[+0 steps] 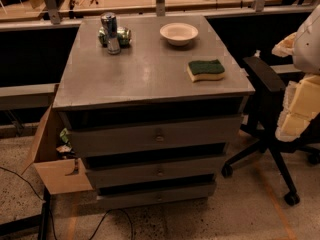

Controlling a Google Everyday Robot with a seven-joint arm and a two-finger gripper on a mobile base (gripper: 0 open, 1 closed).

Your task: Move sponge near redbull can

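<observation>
We note the sponge (205,70) front-right on the cabinet top (150,76), long axis left-to-right, well apart from the tall can (110,33) standing back-left. The gripper is in view at the right edge; it is open.

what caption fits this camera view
Sponge front right, redbull can back left on the grey cabinet; gripper at the right edge.

The sponge (205,70) is pale yellow under a dark green top. The redbull can (110,33) is silver with blue patches, the stouter can (123,35) behind it green and silver. The bowl (179,33) is cream, the drawer cabinet (150,79) grey, the office chair (264,84) black. The gripper (300,104), at the right edge, is white and pale yellow.
</observation>
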